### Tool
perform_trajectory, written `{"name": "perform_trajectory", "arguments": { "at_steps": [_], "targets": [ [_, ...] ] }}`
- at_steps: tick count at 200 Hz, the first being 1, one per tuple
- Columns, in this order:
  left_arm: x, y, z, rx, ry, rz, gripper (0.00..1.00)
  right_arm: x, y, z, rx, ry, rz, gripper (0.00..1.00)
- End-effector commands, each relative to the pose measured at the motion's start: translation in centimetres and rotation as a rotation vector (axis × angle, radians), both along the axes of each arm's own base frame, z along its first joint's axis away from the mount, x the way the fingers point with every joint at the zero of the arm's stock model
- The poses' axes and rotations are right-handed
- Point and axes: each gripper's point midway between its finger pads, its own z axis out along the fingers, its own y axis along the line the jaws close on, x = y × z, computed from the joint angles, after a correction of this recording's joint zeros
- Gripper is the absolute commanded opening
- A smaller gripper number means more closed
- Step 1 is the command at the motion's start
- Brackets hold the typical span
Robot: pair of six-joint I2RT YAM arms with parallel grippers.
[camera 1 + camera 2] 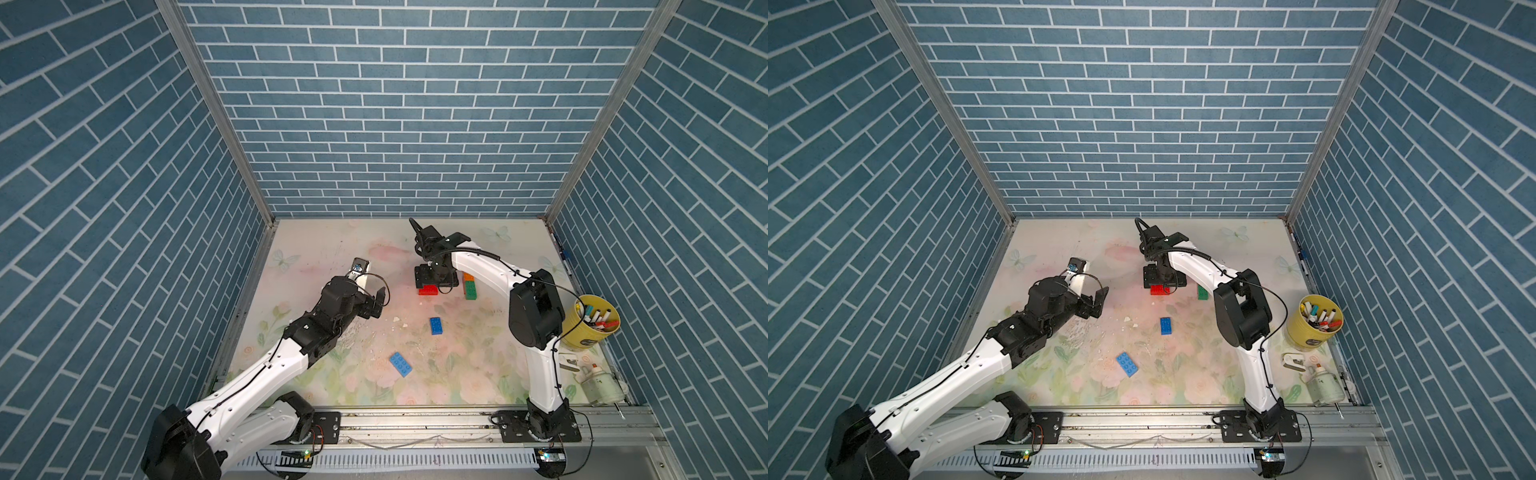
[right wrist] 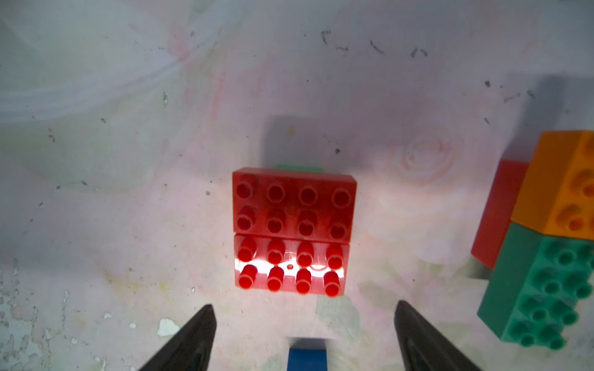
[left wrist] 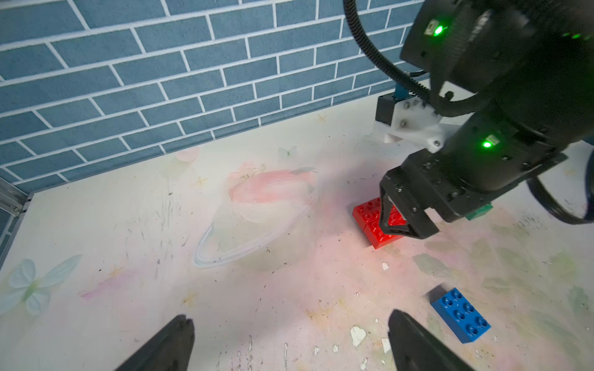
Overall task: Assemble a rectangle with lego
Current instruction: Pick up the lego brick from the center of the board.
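Blue brick-patterned walls [image 1: 395, 124] are enclosing a floral tabletop [image 1: 332, 257]. Toward the far middle, two red lego bricks [image 2: 294, 231] are sitting side by side with their edges touching, and a sliver of green is showing under the farther one. The right gripper [image 2: 303, 318] is hanging just over their near edge, pointing down, its fingers spread apart and gripping nothing. Just right of the red pair, an orange brick [image 1: 468, 276] and a green brick [image 1: 471, 289] are sitting end to end, touching. The right wrist view is showing another red piece [image 2: 498, 212] low against the orange brick's side. A blue brick [image 1: 436, 326] is lying nearer, on its own, and a light blue brick [image 1: 400, 364] is lying nearer still, slightly left. The left gripper [image 3: 289, 321] is hovering at the left, well apart from every brick, its fingers wide apart and empty. A yellow cup of markers [image 1: 577, 332] is standing at the right edge.
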Motion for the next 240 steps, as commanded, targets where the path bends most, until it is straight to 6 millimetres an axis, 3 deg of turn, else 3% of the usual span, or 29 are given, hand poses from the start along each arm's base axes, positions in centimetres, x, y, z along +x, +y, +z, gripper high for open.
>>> {"name": "perform_trajectory", "arguments": {
  "at_steps": [1, 14, 19, 74, 123, 149, 170, 203, 233, 240],
  "targets": [
    [0.0, 0.0, 0.3, -0.028, -0.010, -0.006, 1.00, 0.0, -0.3, -0.7, -0.051, 0.031, -0.001, 0.88],
    [0.0, 0.0, 0.3, -0.028, -0.009, -0.008, 1.00, 0.3, 0.0, -0.5, -0.050, 0.025, 0.003, 0.88],
    [0.0, 0.0, 0.3, -0.029, -0.009, -0.006, 1.00, 0.3, -0.1, -1.8, -0.070, 0.047, 0.006, 0.88],
    [0.2, 0.1, 0.0, -0.029, -0.002, -0.001, 1.00, 1.2, 0.2, -3.3, -0.107, 0.059, 0.023, 0.87],
    [0.3, 0.1, -0.2, -0.026, 0.006, -0.002, 1.00, 1.6, 0.2, -3.7, -0.123, 0.052, 0.015, 0.76],
    [0.4, 0.2, -0.4, -0.025, 0.012, 0.002, 1.00, 1.7, 0.2, -3.8, -0.126, 0.049, 0.010, 0.66],
    [0.5, 0.2, -0.7, -0.021, 0.017, 0.003, 1.00, 1.7, 0.0, -3.5, -0.128, 0.045, 0.008, 0.59],
    [0.6, 0.2, -0.8, -0.021, 0.021, 0.004, 1.00, 1.2, -0.3, -2.7, -0.121, 0.040, -0.001, 0.56],
    [0.6, 0.1, -0.9, -0.021, 0.027, 0.002, 1.00, -0.5, -0.5, -1.4, -0.106, 0.043, 0.013, 0.55],
    [0.6, 0.0, -0.9, -0.022, 0.028, 0.000, 1.00, -1.1, -0.4, 0.1, -0.089, 0.025, 0.020, 0.55]
  ]
}}
